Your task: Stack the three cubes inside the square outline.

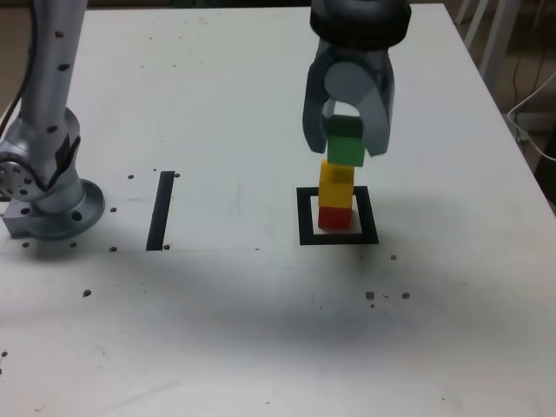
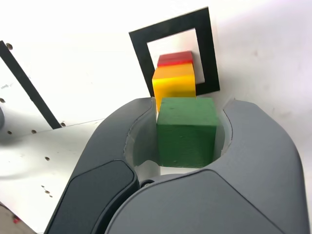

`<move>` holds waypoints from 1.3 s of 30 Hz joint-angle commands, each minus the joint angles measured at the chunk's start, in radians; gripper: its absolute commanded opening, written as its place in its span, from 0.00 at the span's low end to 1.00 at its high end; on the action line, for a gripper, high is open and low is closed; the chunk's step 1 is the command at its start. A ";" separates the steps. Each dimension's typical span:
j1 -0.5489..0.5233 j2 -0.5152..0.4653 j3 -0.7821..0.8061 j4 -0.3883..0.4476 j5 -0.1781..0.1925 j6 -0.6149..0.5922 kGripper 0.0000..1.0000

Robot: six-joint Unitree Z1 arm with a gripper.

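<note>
nearest the exterior view, the table (image 1: 261, 347) is bare white apart from some small dark specks. behind that lies the square outline (image 1: 306, 217), a black frame with a white middle. the red cube (image 1: 335, 216) sits inside it, and the yellow cube (image 1: 337, 182) stands on the red one, roughly lined up with it. the green cube (image 1: 346, 144) is pinched in the tool (image 1: 346, 146), whose two halves are pressed in against the cube's opposite sides. in the exterior view the green cube seems to meet the yellow one, offset a little toward that view's right, but i cannot tell whether its weight rests there or it hangs just above. the wrist view shows the same column from over the green cube, red and yellow running down into the frame. off toward the exterior view's left are a straight black strip (image 1: 161, 208) and the arm's base (image 1: 52, 204), both well apart from the stack.

by my judgement two cubes are placed and the third is nearly there. what is left is to square it up, let it go, and pull the tool clear without nudging the column.
</note>
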 commanded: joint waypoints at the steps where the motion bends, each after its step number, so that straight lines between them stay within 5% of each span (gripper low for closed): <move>1: 0.021 0.011 0.000 -0.001 -0.014 -0.009 0.20; 14: 0.047 0.020 0.045 -0.004 -0.056 -0.022 0.20; 39: 0.047 0.020 0.089 -0.052 -0.057 -0.012 0.21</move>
